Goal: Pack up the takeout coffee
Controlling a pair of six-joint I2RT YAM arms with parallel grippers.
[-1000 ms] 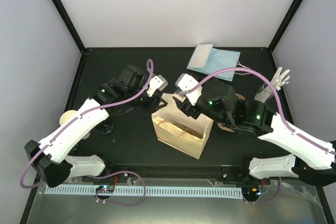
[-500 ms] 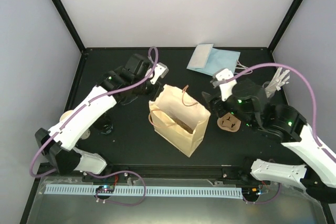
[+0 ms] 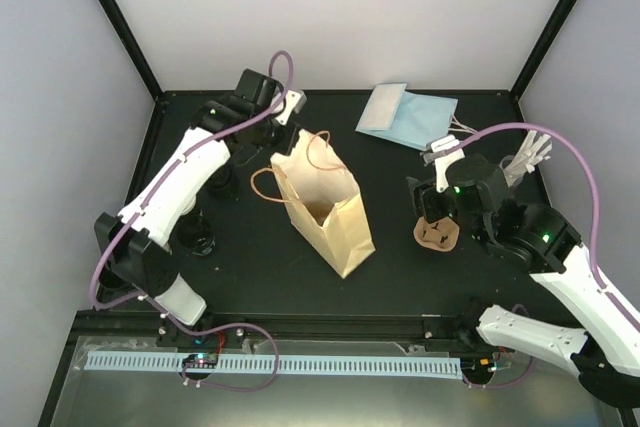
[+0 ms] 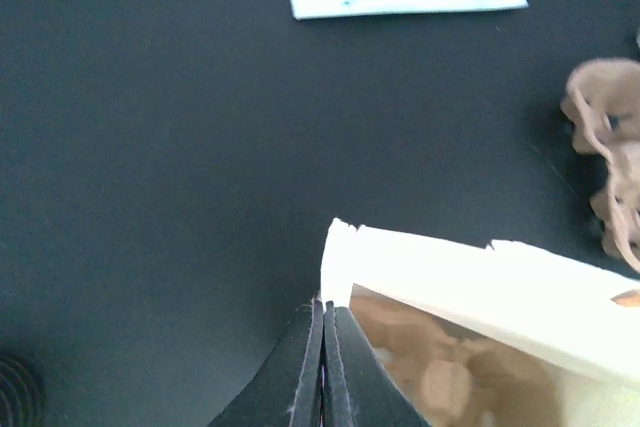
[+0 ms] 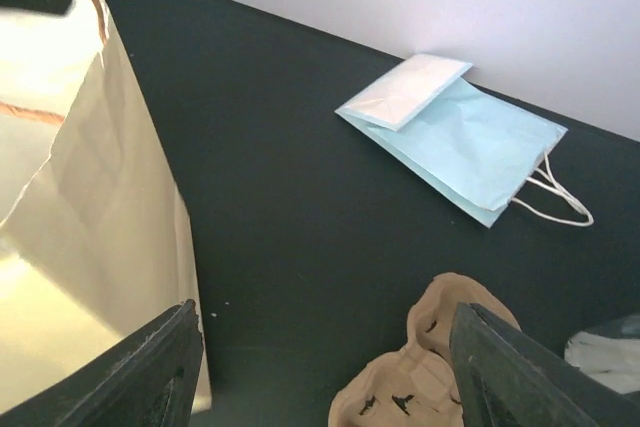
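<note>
**Clearances.** The table (image 3: pixel 250 277) is running bare and black from its left frame to the tan paper bag (image 3: pixel 345 232), apart from the left arm and the takeout coffee (image 3: pixel 197 238). The coffee is standing near the left edge, well apart from the bag. The left gripper (image 3: pixel 284 141) is clamping the far left corner of the bag rim. In the left wrist view the paper edge is rising from the pressed-together fingertips (image 4: pixel 300 367). A bare strip is lying between the bag and the pulp carrier (image 3: pixel 437 235). The right gripper (image 3: pixel 429 209) is hanging over the carrier, jaws spread wide and holding nothing. The blue bag (image 3: pixel 410 115) is lying flat near the back edge.

**Changes.** The tan bag is sitting further left and back than a second ago, turned with the left arm. The right gripper is no longer at the bag rim and is standing off to the right.

**Limits of view.** The coffee is showing only as a dark round top, hard to separate from the table. The left wrist view is blurring the bag interior. The right wrist view is cutting off the carrier at its lower edge.
</note>
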